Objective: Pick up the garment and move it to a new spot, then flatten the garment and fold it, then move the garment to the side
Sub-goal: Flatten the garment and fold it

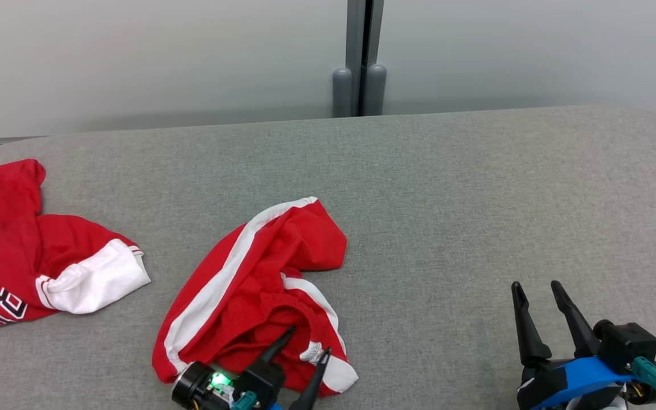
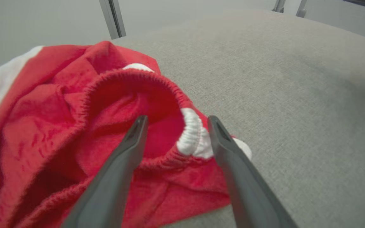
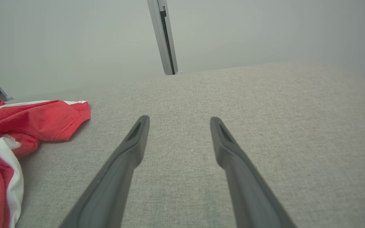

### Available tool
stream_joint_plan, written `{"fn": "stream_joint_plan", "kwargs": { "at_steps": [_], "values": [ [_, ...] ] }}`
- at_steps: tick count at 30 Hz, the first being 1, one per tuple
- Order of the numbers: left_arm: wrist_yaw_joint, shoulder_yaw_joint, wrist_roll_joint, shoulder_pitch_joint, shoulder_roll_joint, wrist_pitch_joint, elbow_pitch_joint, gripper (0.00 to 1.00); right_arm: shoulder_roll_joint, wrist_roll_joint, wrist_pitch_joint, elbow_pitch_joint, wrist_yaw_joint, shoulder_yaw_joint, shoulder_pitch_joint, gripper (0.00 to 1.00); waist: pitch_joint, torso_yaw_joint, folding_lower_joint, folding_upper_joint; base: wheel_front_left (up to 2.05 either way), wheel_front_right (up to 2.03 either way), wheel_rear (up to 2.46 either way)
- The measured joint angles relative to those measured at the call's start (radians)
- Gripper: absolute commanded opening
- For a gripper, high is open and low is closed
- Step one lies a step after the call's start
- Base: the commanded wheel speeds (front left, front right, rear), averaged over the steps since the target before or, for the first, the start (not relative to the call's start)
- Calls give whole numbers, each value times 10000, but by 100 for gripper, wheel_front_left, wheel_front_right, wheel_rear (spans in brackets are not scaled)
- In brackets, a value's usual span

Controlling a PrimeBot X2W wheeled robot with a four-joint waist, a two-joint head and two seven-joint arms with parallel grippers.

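progress: pickup not yet done | garment (image 1: 254, 285) lying crumpled at table (image 1: 447, 199) front-left | left gripper (image 1: 310, 340) spreading wide, straddling waistband (image 2: 131, 77), gripping nothing | right gripper (image 1: 535, 285) wide, hovering apart | remaining: moving, flattening, folding, siding

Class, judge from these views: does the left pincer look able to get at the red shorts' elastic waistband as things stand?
Probably yes. The left pincer hangs open right at the waistband of the red shorts, with nothing between.
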Motion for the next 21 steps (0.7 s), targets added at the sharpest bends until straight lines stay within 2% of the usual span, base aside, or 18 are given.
{"fn": "stream_joint_plan", "kwargs": {
  "at_steps": [1,2,3,4,10,21],
  "values": [
    [-23,-40,-88,-85,10,0,244,100,0,2,0,-6,0,-19,0,100,28,-40,0,-1,0,0,0],
    [-23,-119,-226,-186,29,2,456,76,0,4,0,-15,0,-52,1,100,36,-60,0,0,0,0,0],
    [-25,-238,-357,-286,23,0,552,41,0,12,0,-19,0,-82,1,100,46,-70,0,-1,0,0,0],
    [-25,-293,-424,-365,-13,0,554,0,0,13,0,-33,0,-107,2,100,54,-70,0,-1,0,0,0],
    [-4,48,-677,-599,-96,0,23,0,27,-36,0,-61,0,-316,63,100,-91,334,-1,-1,0,0,0],
    [780,1772,-775,1197,644,2,-1967,0,107,2,-2,77,0,-245,220,100,-429,1592,-2,-1,0,0,0]
  ]
}}
